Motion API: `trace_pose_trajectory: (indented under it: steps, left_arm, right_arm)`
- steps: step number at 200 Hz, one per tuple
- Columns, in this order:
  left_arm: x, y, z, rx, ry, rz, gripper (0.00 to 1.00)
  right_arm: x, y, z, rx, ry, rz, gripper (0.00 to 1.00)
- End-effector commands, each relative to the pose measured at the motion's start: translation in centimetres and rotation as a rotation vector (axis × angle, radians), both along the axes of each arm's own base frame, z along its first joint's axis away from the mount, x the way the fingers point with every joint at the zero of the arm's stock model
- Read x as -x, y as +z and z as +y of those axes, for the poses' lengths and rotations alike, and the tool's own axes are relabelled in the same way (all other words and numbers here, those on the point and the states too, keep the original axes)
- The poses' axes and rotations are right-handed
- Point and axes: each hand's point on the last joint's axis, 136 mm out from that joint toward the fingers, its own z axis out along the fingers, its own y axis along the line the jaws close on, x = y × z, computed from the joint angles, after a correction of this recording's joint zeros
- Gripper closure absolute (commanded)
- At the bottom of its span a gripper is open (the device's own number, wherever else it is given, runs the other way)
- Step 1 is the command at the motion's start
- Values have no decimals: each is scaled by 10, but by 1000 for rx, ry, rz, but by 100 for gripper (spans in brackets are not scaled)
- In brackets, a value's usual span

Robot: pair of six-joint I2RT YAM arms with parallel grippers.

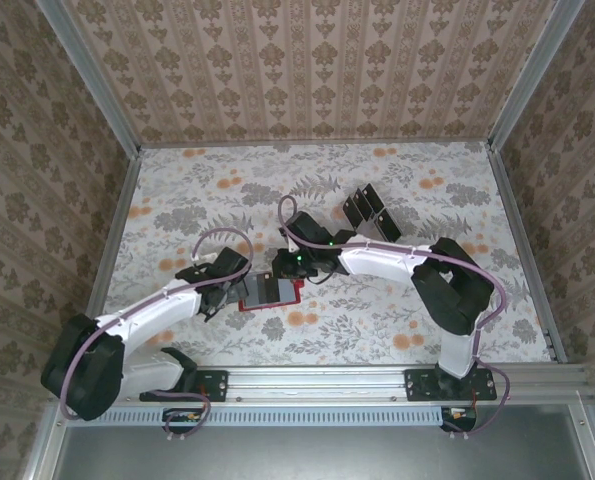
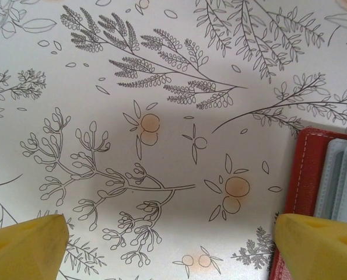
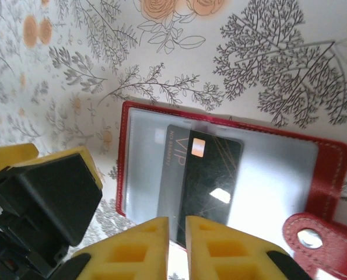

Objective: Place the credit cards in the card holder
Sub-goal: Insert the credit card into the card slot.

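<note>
Top view: one card holder lying open on the floral table, between left gripper and right gripper. Farther back, a black card rack.

Right wrist view: one black credit card partway under the holder's grey pocket. Yellow fingers nearly together at its near edge — pinching or merely touching, impossible to tell.

Left wrist view: fingers spread wide, empty, one beside the holder's red edge.

The card holder lies on the surface; one card rests on its inside. The rack stands behind it, to the right.
</note>
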Motion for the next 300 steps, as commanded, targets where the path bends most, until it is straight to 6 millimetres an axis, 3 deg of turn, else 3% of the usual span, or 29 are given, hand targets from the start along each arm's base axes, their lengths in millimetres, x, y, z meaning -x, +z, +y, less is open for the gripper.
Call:
trace_pose_trajectory:
  steps: [1,65,141,300]
  left_arm:
    - [4,-9,2,-7,-3,30,0]
    - [10,-24,5,-12,5,60,0]
    - [13,-38,2,-5,2,85,0]
    - [15,-37,3,-4,1,86,0]
  right_arm:
    - [9,-23,-18,168,34,26,90]
    - [12,-49,-7,200,61,61,93]
    - [16,-63,7,216,85,83,93]
    - [19,-52,43,98,83,100,93]
